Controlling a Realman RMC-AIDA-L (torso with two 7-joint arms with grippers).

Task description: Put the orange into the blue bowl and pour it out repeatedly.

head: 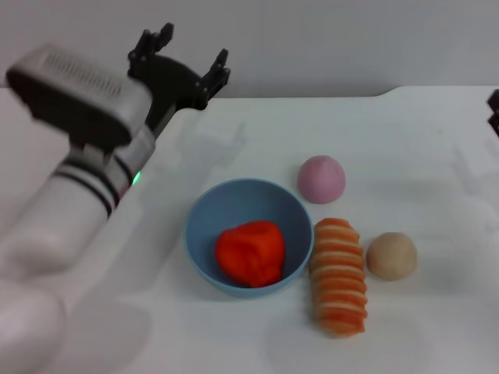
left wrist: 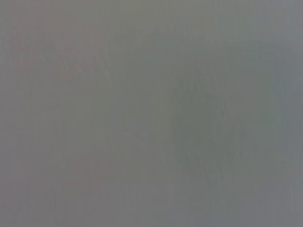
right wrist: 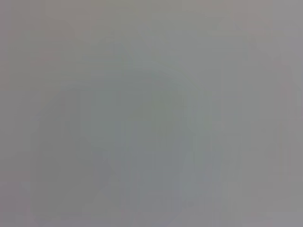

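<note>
The orange (head: pixel 251 252), a bright red-orange soft toy fruit, lies inside the light blue bowl (head: pixel 204 214), which stands upright on the white table in the head view. My left gripper (head: pixel 189 56) is raised at the back left, well away from the bowl, with its black fingers spread open and nothing between them. Only a dark sliver of my right gripper (head: pixel 493 109) shows at the right edge. Both wrist views show only plain grey.
A pink dome-shaped toy (head: pixel 321 178) sits behind the bowl to the right. An orange-and-cream striped loaf (head: pixel 337 276) lies touching the bowl's right side. A tan ball (head: pixel 391 255) sits right of the loaf. The white table (head: pixel 405 156) ends at a grey wall.
</note>
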